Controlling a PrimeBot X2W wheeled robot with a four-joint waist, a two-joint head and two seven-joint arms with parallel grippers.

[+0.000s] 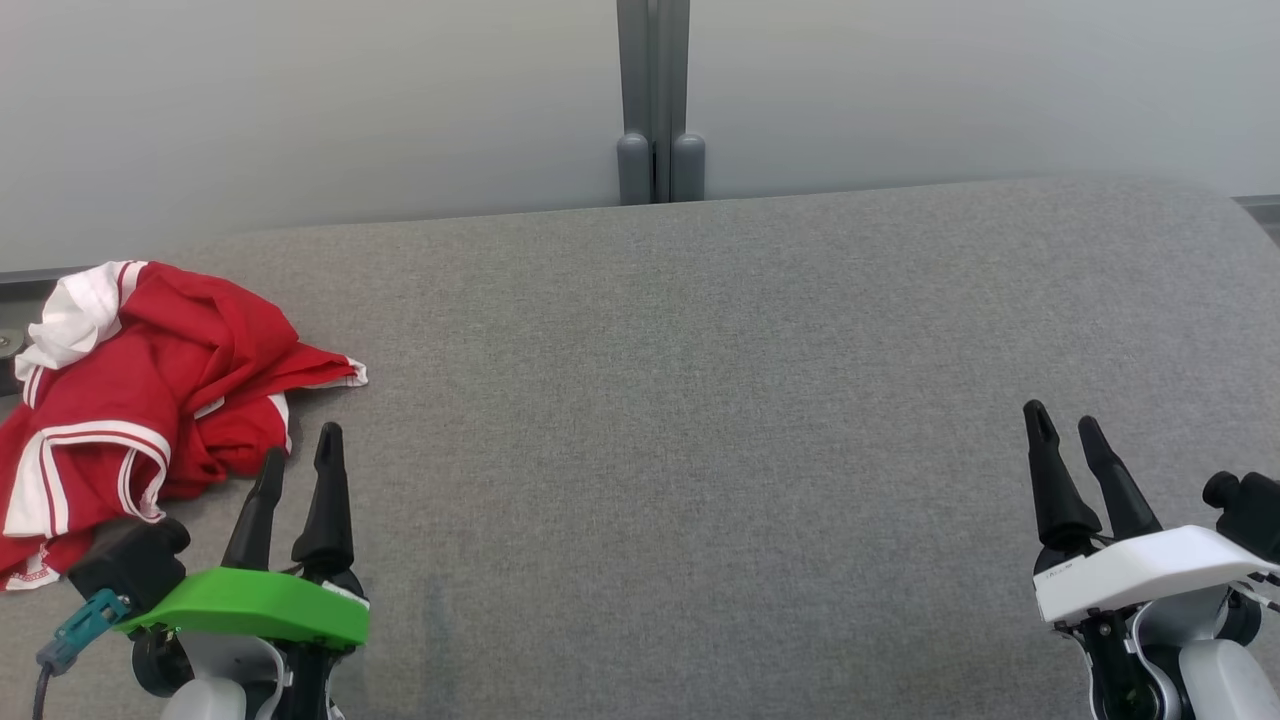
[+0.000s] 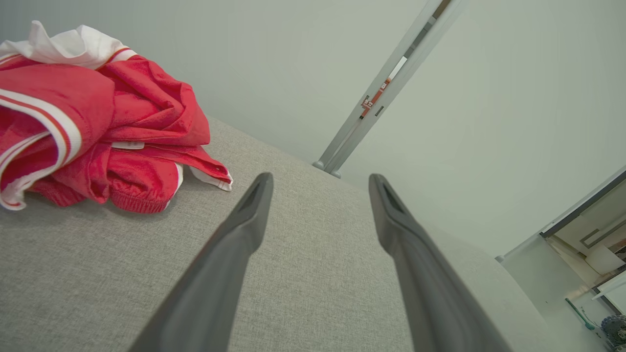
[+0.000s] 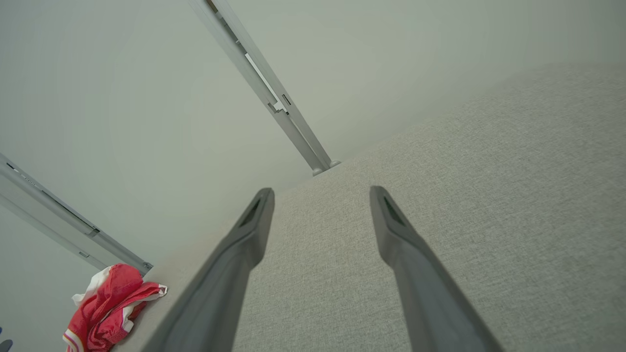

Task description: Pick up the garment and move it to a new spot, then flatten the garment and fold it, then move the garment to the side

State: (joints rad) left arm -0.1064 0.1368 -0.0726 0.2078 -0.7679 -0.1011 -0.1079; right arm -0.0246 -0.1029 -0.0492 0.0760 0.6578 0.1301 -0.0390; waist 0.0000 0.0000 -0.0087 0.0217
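Note:
A red garment [image 1: 150, 390] with white trim lies crumpled in a heap at the far left of the grey fabric surface [image 1: 700, 400]. My left gripper [image 1: 300, 450] is open just to the right of the heap's near edge, fingers apart and holding nothing. In the left wrist view the garment [image 2: 98, 127] sits left of the open gripper [image 2: 320, 183]. My right gripper [image 1: 1062, 420] is open at the lower right, far from the cloth. The right wrist view shows its spread gripper [image 3: 321, 195] over bare fabric, with the garment [image 3: 110, 308] small at the lower left.
A pale wall panel with a grey vertical post [image 1: 655, 100] stands behind the surface's back edge. The grey surface stretches wide between the two grippers. Its left edge runs just past the garment.

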